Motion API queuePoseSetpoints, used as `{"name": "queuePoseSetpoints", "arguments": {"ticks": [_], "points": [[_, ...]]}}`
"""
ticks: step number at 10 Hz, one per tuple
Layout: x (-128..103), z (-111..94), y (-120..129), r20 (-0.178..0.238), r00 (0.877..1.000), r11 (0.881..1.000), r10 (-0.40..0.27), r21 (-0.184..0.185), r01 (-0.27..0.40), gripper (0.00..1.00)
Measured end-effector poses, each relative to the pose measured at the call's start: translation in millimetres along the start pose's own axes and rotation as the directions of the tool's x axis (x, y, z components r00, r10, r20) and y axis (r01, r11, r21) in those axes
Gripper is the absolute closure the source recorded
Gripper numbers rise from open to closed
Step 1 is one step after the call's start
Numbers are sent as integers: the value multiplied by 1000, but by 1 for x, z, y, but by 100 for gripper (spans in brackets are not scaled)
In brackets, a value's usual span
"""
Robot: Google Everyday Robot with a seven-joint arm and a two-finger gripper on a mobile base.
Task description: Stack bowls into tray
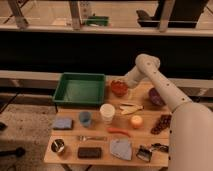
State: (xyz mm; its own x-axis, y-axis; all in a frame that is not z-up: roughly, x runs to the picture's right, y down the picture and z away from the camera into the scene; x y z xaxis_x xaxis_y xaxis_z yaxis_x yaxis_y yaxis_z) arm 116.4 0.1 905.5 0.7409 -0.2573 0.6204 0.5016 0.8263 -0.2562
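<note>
The gripper (128, 88) is at the red bowl (118, 88) on the bench's (72, 134) back edge, beside the tray (79, 90) in the back left corner; its hold cannot be told. The purple bowl (156, 96) sits near the right edge.

White robot arm (170, 96), smooth rounded segs, bulbous elbow jt, pale claw (128, 85) by red-orange bowl (118, 89)

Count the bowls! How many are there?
2. The red-orange bowl sits right of the green tray, at the gripper; the dark purple bowl sits farther right, partly behind the arm.
</note>
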Motion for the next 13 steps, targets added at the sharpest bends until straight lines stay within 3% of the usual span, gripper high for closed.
{"name": "queuePoseSetpoints", "arguments": {"ticks": [5,9,13], "points": [[18,17,-5,40,998,999,44,26,-45,20],[28,39,2,77,995,998,59,3,-60,22],[33,38,11,107,991,997,74,-12,-73,60]]}}
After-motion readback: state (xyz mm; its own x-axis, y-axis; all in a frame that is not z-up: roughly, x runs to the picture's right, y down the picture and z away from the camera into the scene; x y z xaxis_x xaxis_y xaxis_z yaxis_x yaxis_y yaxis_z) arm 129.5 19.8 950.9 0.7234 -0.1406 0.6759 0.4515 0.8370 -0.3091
